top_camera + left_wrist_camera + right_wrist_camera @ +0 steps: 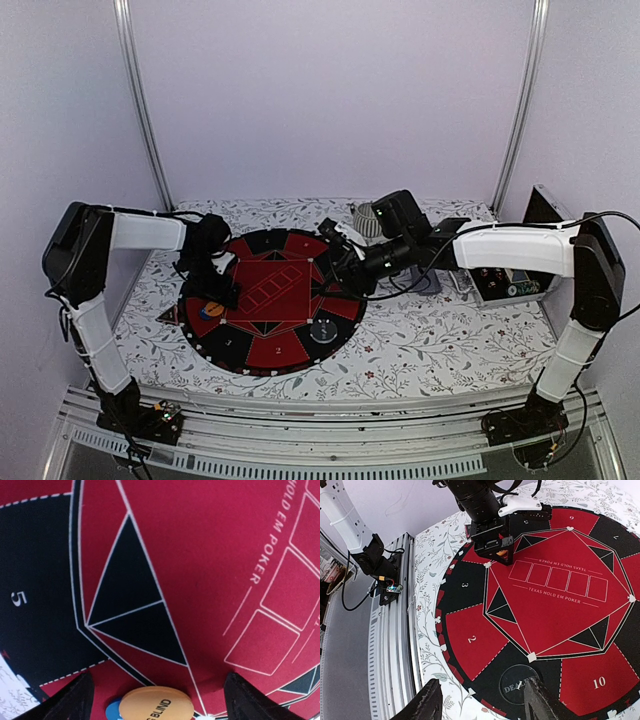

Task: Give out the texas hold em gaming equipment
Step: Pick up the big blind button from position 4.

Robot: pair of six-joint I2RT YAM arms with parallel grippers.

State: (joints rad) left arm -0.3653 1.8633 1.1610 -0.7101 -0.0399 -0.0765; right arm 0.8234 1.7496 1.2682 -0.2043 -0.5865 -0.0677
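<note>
Spread wide, the left hand (160, 700) straddles the orange blind chip (156, 706), neither finger touching it. The chip overlaps a blue chip (113, 711) near the round poker mat's (290, 345) left rim. The right hand (482, 702), also spread, hangs above the black dealer button (517, 687) by the mat's near rim.

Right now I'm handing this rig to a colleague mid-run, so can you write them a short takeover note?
Left gripper: open and low over the mat. The orange blind chip lies between its fingers, ungripped, with a blue chip showing from under it.
Right gripper: open and empty, above the dealer button on the mat's near right part.
Done: those three pieces are on the mat.
Left: no cards are visible in any view, and the other seats look unserved.
</note>
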